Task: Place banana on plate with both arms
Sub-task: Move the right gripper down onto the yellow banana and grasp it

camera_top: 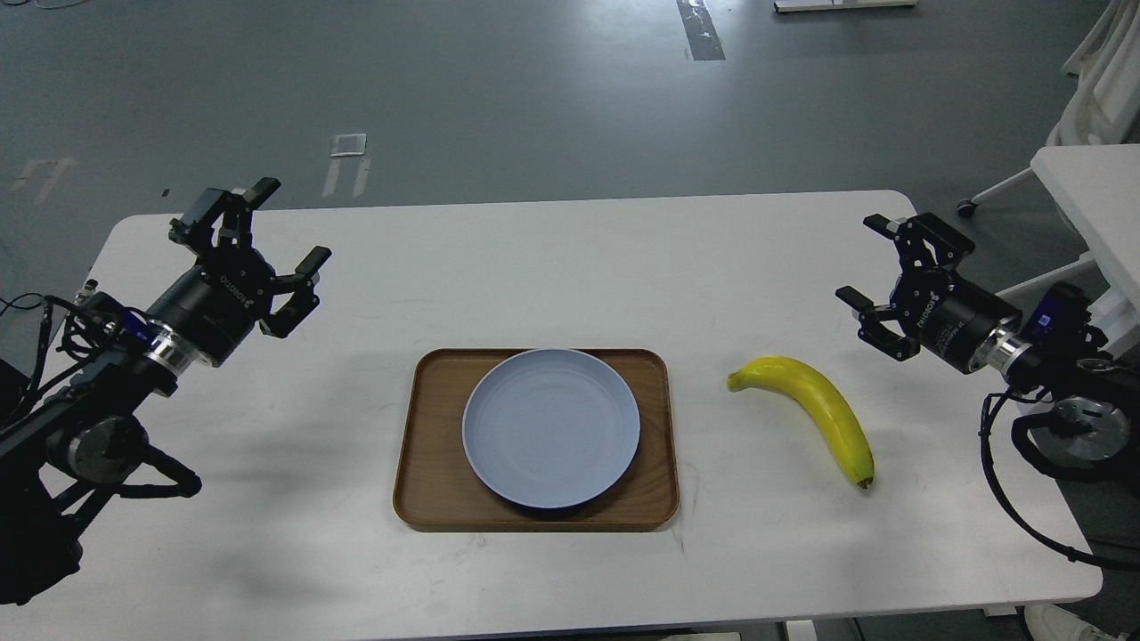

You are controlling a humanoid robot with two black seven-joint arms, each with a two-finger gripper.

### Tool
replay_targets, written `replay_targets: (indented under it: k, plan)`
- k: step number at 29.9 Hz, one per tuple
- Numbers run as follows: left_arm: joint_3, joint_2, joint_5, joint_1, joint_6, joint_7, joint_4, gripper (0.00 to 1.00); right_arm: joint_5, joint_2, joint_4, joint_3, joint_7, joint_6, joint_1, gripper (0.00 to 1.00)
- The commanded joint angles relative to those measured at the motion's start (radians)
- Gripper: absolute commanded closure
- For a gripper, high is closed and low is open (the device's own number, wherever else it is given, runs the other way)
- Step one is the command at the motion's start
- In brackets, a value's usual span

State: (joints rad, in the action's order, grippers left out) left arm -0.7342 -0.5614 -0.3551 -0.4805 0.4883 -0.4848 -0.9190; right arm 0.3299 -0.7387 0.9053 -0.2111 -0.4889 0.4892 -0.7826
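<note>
The yellow banana (pixel 812 409) lies flat on the white table, right of the tray, stem end toward the plate and dark tip toward me. The pale blue-grey plate (pixel 551 427) sits empty on a brown wooden tray (pixel 427 481) at the table's middle. My left gripper (pixel 254 239) is open and empty, raised over the table's left side, far from the plate. My right gripper (pixel 877 263) is open and empty, above the table to the upper right of the banana, apart from it.
The white table (pixel 570 267) ends close behind both grippers, with grey floor beyond. Another white table (pixel 1091 196) and white chair legs stand at the far right. Black cables hang from my right arm near the table's right edge.
</note>
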Motion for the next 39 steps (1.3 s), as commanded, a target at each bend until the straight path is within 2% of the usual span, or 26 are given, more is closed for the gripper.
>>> replay_targets:
  k: [1,4,8,15,22,32,35,36,38,39]
  plan:
    - [-0.004,0.0,-0.001,0.002,0.0,-0.001,0.0,0.02,0.188,-0.047,0.023,0.19,0.0,-0.001,-0.215,0.0]
    - [-0.004,-0.002,-0.001,0.002,0.0,-0.001,0.0,0.02,0.265,-0.048,0.026,0.301,0.0,-0.001,-0.334,0.0]
    - [-0.004,-0.005,-0.002,0.002,0.0,0.002,-0.004,0.02,0.502,-0.027,0.061,0.562,0.0,-0.001,-0.544,0.0]
    - [-0.001,-0.006,-0.005,0.0,0.0,0.003,-0.012,0.02,0.79,0.103,0.066,0.899,0.0,-0.001,-0.664,0.0]
    - [-0.001,-0.005,-0.007,0.0,0.0,0.003,-0.012,0.02,0.81,0.173,0.058,1.016,0.0,-0.001,-0.658,0.0]
    - [-0.001,-0.003,-0.007,0.002,0.0,0.002,-0.014,0.02,0.807,0.225,0.009,1.029,0.0,-0.029,-0.623,0.02]
    - [-0.001,-0.003,-0.005,0.002,0.0,0.003,-0.014,0.02,0.807,0.234,0.012,1.029,0.0,-0.029,-0.621,0.14]
    - [-0.001,-0.003,-0.005,0.002,0.0,0.002,-0.014,0.02,0.807,0.234,0.012,1.03,0.0,-0.029,-0.621,0.22]
    - [-0.001,-0.003,-0.005,0.002,0.0,0.002,-0.014,0.02,0.807,0.236,0.011,1.03,0.0,-0.027,-0.621,0.31]
    - [-0.002,-0.003,-0.005,0.002,0.0,0.002,-0.014,0.02,0.807,0.237,0.009,1.03,0.0,-0.027,-0.619,0.4]
